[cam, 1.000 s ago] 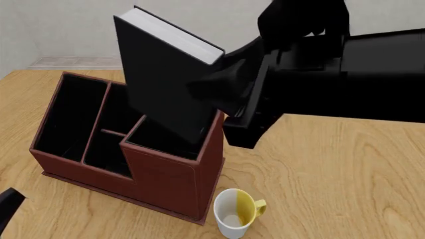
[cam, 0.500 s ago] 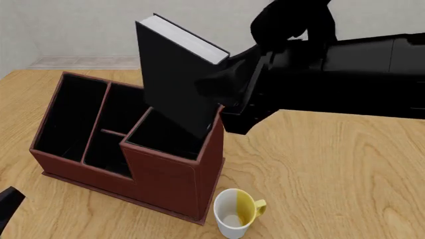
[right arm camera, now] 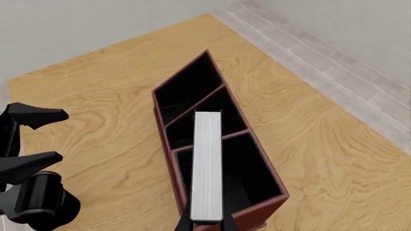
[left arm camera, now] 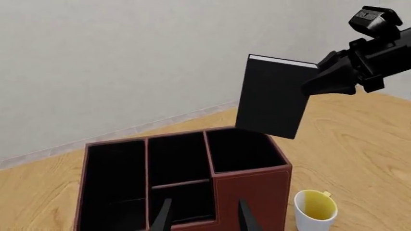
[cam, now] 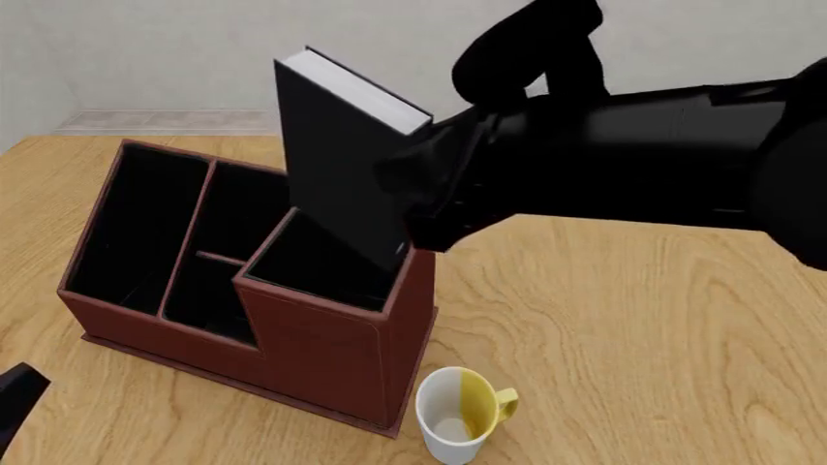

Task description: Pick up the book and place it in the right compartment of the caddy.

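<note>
Book (cam: pixel 339 163) above right compartment (left arm camera: pixel 237 150); white page edges (right arm camera: pixel 207 166) wrist-view only

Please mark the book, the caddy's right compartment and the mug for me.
book (cam: pixel 339 165): front view, on its black front cover.
right compartment (cam: pixel 317 269): front view, on the black inside of the tall square section.
mug (cam: pixel 451 423): front view, on the white side of its wall, near the rim.

Bare simulated room: wooden table (cam: pixel 646 320), plain grey wall (left arm camera: pixel 128 62).
</note>
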Controlling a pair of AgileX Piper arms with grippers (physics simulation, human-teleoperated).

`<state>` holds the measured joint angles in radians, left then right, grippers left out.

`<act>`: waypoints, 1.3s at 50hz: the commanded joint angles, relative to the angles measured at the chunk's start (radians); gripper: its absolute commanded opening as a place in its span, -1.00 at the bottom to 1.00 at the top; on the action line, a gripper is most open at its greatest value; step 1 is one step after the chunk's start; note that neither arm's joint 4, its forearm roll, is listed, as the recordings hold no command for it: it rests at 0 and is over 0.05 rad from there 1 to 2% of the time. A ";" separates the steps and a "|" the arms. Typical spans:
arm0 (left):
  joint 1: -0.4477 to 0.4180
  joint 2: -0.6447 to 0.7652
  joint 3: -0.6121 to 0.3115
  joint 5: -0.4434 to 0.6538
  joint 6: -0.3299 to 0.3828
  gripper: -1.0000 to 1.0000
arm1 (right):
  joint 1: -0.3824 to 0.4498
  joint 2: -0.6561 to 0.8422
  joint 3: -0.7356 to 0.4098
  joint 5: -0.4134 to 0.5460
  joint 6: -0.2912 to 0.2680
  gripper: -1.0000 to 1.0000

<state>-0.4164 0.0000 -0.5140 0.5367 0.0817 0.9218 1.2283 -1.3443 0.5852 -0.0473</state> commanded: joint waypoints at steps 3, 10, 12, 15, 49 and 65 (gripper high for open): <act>0.027 0.000 -0.003 -0.007 -0.015 1.00 | -0.011 0.008 0.011 -0.018 -0.003 -1.00; 0.030 0.000 -0.010 0.001 -0.015 1.00 | -0.019 0.014 0.024 -0.034 0.001 -1.00; 0.031 0.000 -0.013 0.004 -0.015 1.00 | -0.018 0.017 0.027 -0.039 0.002 -1.00; 0.035 0.000 -0.007 -0.001 -0.015 1.00 | -0.019 0.021 0.033 -0.047 0.004 -1.00; 0.059 0.000 0.031 -0.035 -0.018 1.00 | -0.020 0.119 0.000 -0.092 -0.017 -1.00; 0.071 0.000 0.013 -0.016 -0.018 1.00 | -0.032 0.160 -0.007 -0.113 -0.019 -1.00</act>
<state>-0.3722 0.0000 -0.5032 0.5325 0.0750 0.8906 1.3830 -1.3377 0.4681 -0.0572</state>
